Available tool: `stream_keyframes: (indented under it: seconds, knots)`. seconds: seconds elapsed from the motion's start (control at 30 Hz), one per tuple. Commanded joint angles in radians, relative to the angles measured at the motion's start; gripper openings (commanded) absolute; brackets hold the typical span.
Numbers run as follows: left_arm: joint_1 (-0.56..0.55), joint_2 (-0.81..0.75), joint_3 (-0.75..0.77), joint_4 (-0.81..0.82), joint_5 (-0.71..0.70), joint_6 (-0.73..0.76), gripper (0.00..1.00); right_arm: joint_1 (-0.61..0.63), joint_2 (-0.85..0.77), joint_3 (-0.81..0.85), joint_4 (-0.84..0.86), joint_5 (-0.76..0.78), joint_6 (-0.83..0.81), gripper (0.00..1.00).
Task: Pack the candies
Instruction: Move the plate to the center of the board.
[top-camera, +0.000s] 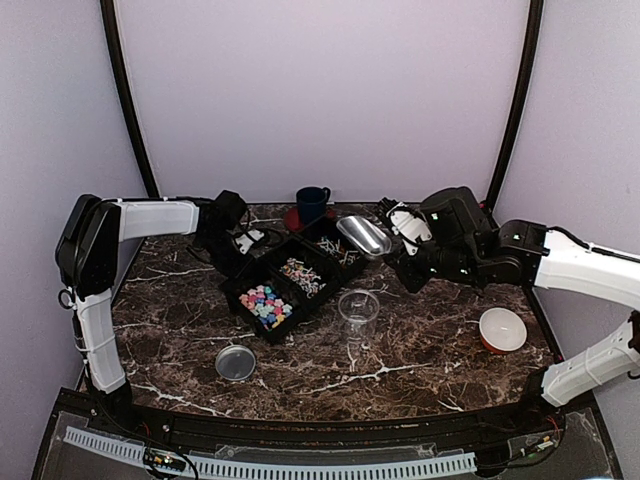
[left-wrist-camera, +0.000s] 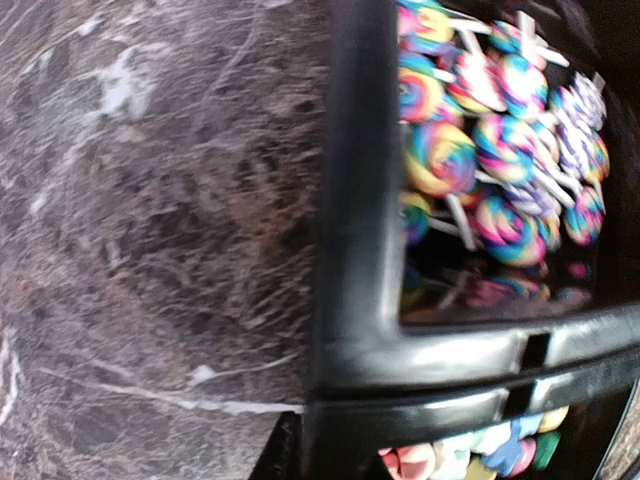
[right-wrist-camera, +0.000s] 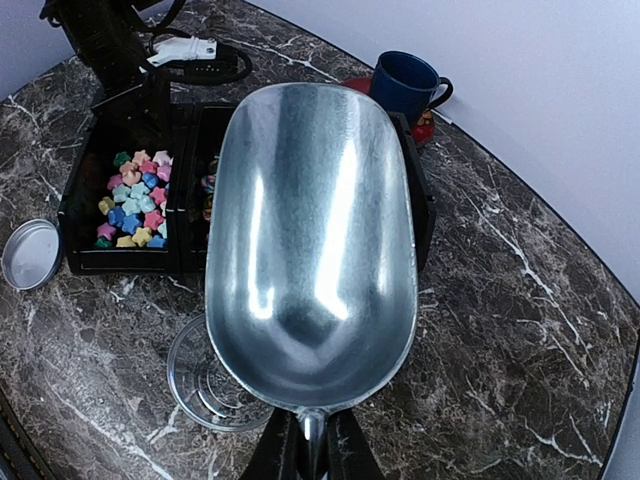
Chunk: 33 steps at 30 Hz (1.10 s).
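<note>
Right gripper (right-wrist-camera: 312, 452) clamped tight on empty scoop (right-wrist-camera: 310, 230) handle. Left gripper (top-camera: 230, 235) at tray (left-wrist-camera: 350, 200) edge, jaw opening unclear.

The scoop (right-wrist-camera: 310, 250) hides most of the tray (right-wrist-camera: 110, 262) and half the jar (right-wrist-camera: 195, 385); the right gripper (right-wrist-camera: 312, 450) runs off the bottom edge. The left gripper (top-camera: 232, 248), dark against the tray, hides its jaws.

Glossy white link shells on left arm (top-camera: 150, 218) and right arm (top-camera: 585, 265) — chunky black joints — black cable loops
</note>
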Motion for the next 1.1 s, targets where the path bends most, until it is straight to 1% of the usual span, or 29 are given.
stream_keyframes:
  seconds: [0.0,0.17,0.3,0.33,0.53,0.7,0.87,1.07]
  knots:
    - [-0.001,0.014,0.010,-0.013,0.033,-0.017,0.10,0.017,0.021,0.040,0.001,-0.008,-0.013,0.00]
    - [-0.011,0.008,0.010,-0.022,0.033,-0.028,0.07,0.029,0.038,0.067,-0.036,-0.014,-0.021,0.00]
    - [-0.040,-0.008,-0.010,-0.013,0.008,-0.052,0.03,0.037,0.051,0.112,-0.077,-0.016,-0.025,0.00]
    - [-0.047,-0.010,-0.014,-0.012,0.004,-0.059,0.00,0.038,0.056,0.121,-0.086,-0.015,-0.024,0.00]
    - [-0.073,-0.046,-0.058,0.009,0.006,-0.125,0.00,0.043,0.071,0.158,-0.112,-0.019,-0.026,0.00]
    - [-0.073,-0.135,-0.121,0.064,0.004,-0.181,0.00,0.052,0.093,0.184,-0.135,-0.036,-0.023,0.00]
    - [-0.074,-0.230,-0.185,0.115,0.028,-0.194,0.00,0.066,0.130,0.224,-0.164,-0.038,-0.029,0.00]
    - [-0.071,-0.302,-0.235,0.122,-0.064,-0.195,0.00,0.081,0.172,0.258,-0.167,-0.047,-0.030,0.00]
